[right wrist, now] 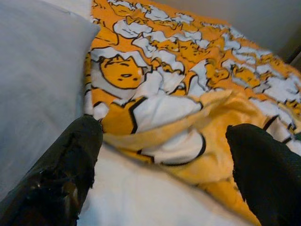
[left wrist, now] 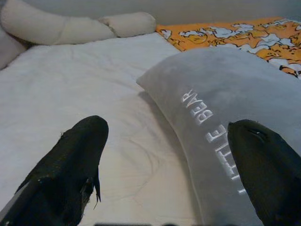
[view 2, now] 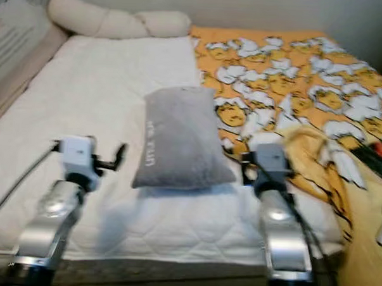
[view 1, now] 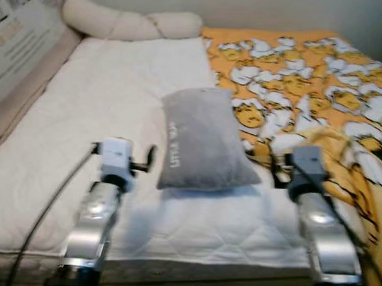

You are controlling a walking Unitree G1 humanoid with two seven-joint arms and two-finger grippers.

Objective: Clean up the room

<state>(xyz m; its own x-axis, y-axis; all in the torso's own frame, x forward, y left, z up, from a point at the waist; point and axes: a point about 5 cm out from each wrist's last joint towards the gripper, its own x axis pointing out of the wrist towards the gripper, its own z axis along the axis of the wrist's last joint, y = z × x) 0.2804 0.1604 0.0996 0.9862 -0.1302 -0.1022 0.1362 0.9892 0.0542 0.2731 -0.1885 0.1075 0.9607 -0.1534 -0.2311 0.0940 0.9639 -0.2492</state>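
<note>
We hover our left gripper (left wrist: 167,165) and right gripper (right wrist: 162,165) — both wide open, empty — flanking the grey pillow (view 1: 200,140), seemingly to lift it.

One grey pillow (view 1: 201,138), one orange blanket (view 1: 308,78) (cartoon-printed), one cream bolster (view 1: 120,21).

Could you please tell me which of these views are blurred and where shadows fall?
Both eye views are soft, blurring the grey pillow lettering; the left wrist view is sharper, its embroidery readable between the open left gripper fingers; the right wrist view shows the orange blanket fairly clearly, the right gripper fingers dark and shaded.
</note>
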